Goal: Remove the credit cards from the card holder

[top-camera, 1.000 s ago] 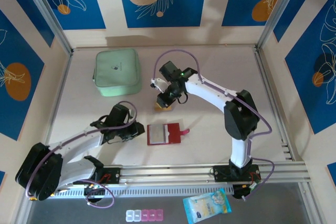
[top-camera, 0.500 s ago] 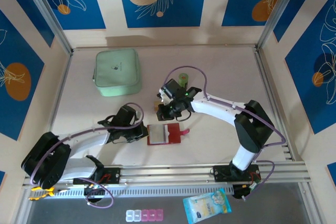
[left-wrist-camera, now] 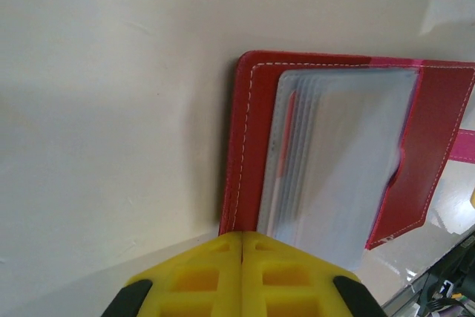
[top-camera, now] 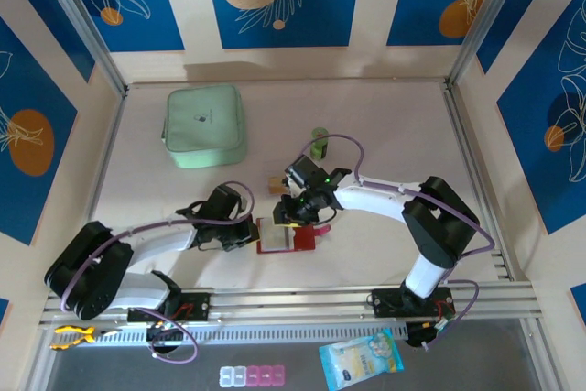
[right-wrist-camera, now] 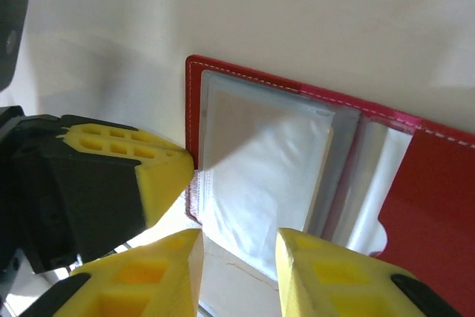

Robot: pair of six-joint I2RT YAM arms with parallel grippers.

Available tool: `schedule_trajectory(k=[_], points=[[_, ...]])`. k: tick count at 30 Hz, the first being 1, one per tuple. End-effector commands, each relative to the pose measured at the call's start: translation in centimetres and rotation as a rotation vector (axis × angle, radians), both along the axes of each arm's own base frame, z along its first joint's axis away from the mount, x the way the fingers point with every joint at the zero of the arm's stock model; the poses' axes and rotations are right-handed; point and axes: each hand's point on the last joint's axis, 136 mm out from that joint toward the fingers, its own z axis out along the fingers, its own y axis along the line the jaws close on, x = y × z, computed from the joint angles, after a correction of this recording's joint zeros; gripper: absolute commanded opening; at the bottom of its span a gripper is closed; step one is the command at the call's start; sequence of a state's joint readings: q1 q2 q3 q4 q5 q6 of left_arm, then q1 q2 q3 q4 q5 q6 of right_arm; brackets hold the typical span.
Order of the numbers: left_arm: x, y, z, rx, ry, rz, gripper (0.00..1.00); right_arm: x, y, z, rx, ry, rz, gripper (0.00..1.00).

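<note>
The left claw [left-wrist-camera: 242,237], shut and empty, presses the open card holder's [top-camera: 286,235] left edge, likely to steady it. The right claw [right-wrist-camera: 239,238] hovers part-open and empty over its sleeves [right-wrist-camera: 260,176]. A tan card [top-camera: 275,186] lies just beyond.

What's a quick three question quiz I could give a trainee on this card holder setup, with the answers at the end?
1. True or false: the card holder lies closed on the table.
2. Which gripper's jaws stand apart? A. left gripper B. right gripper C. both
3. What colour is the zip case at the table's far left?
Key: 1. False: it lies open, clear sleeves showing. 2. B: the left gripper is shut at the card holder's edge. 3. Mint green.
</note>
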State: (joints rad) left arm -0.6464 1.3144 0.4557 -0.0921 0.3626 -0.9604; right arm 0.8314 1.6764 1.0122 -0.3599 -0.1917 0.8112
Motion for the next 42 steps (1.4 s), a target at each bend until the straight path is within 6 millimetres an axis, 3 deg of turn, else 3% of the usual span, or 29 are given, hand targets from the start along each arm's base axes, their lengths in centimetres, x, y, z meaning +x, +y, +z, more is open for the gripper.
schedule_trajectory(k=[1, 10, 18, 33, 42], points=[[0.4, -0.5, 0.4, -0.003, -0.023, -0.021, 0.04, -0.4, 0.8, 0.6, 0.047, 0.023, -0.005, 0.35], [-0.1, -0.1, -0.2, 0.024, 0.003, -0.026, 0.04, -1.0, 1.3, -0.4, 0.054, 0.072, 0.002, 0.38], [-0.2, 0.4, -0.3, 0.053, 0.006, -0.024, 0.04, -1.7, 1.7, -1.8, 0.03, 0.118, 0.015, 0.34], [-0.4, 1.0, -0.6, 0.081, 0.016, -0.015, 0.03, -2.2, 0.8, -3.5, -0.053, 0.143, 0.01, 0.35], [-0.2, 0.9, -0.5, 0.09, 0.017, -0.019, 0.03, -1.9, -0.7, -3.4, -0.078, 0.122, -0.018, 0.35]])
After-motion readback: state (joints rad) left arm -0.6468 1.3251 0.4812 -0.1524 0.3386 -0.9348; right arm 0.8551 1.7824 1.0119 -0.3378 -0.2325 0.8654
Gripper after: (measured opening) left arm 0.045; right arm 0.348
